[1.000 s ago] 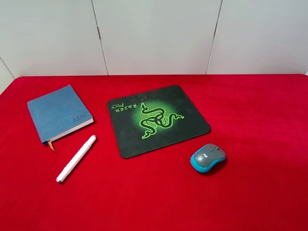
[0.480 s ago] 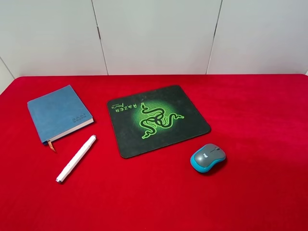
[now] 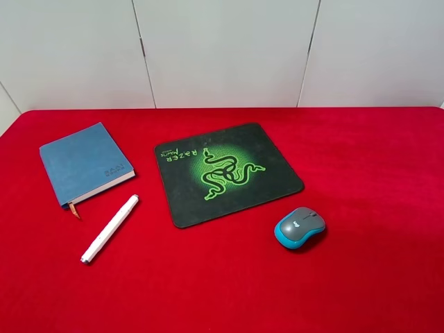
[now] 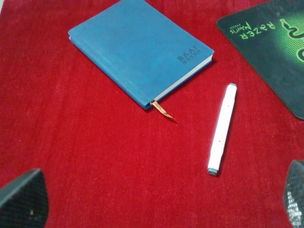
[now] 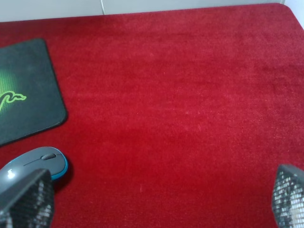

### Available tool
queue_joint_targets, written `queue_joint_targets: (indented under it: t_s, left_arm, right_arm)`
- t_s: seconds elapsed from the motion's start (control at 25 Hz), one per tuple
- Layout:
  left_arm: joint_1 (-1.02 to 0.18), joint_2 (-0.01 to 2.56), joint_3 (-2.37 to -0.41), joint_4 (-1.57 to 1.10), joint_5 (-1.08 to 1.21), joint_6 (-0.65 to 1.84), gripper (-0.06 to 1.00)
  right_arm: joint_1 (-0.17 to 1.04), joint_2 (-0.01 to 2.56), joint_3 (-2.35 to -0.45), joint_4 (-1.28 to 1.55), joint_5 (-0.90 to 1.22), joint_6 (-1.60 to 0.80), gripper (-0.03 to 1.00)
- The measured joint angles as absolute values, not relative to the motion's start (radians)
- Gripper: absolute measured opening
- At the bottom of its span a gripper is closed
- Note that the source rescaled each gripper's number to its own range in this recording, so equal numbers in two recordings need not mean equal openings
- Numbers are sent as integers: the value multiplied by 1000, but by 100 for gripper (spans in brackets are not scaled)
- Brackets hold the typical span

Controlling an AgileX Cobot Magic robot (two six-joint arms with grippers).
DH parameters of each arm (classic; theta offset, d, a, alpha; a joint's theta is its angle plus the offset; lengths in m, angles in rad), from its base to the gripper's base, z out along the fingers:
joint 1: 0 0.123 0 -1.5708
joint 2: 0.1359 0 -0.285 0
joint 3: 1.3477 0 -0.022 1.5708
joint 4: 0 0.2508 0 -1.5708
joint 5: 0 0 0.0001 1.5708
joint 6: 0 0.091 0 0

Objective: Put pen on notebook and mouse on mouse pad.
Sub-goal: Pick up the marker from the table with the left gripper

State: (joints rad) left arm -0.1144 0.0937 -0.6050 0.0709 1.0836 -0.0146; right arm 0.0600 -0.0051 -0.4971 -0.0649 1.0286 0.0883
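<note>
Since neither object sits on its target yet, task is at the very start: no step done, both arms at approach stage. Pen (image 3: 109,228) lies flat on the red desk (image 3: 374,159), diagonal, just beside the notebook (image 3: 84,163) corner w/ the orange ribbon, not touching it. Notebook closed, on left side of desk. Mouse (image 3: 300,227) sits on the cloth near the right front corner of the mouse pad (image 3: 227,173), close but apart; nothing on the pad. Neither arm shows in the high view. Left hand (image 4: 157,197): fingers at the edges of its wrist view, spread wide, nothing btwn them, empty; pen & notebook both ahead of it. Right hand (image 5: 157,197): same, wide & empty, mouse partly hidden behind one finger. Judgement: next = left hand down over pen mid-barrel, jaws turned across its long axis. Pen is slim & low on soft cloth, so tips must reach nearly to the fabric. Right hand should straddle the mouse across its teal sides. Shell is smooth & rounded, prob. slips if gripped high. Arms work well apart, no clash expected.
</note>
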Motion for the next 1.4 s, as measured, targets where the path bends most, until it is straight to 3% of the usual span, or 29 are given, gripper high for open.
queue_joint_targets:
  t_s: [0.68, 1.4]
  left_arm:
    - [-119, 871, -894, 13, 1086, -15, 100]
    - [-378, 1461, -900, -14, 880, -20, 99]
  right_arm:
    - [60, -5, -497, -65, 1029, 88, 100]
    - [60, -5, -497, -65, 1029, 88, 100]
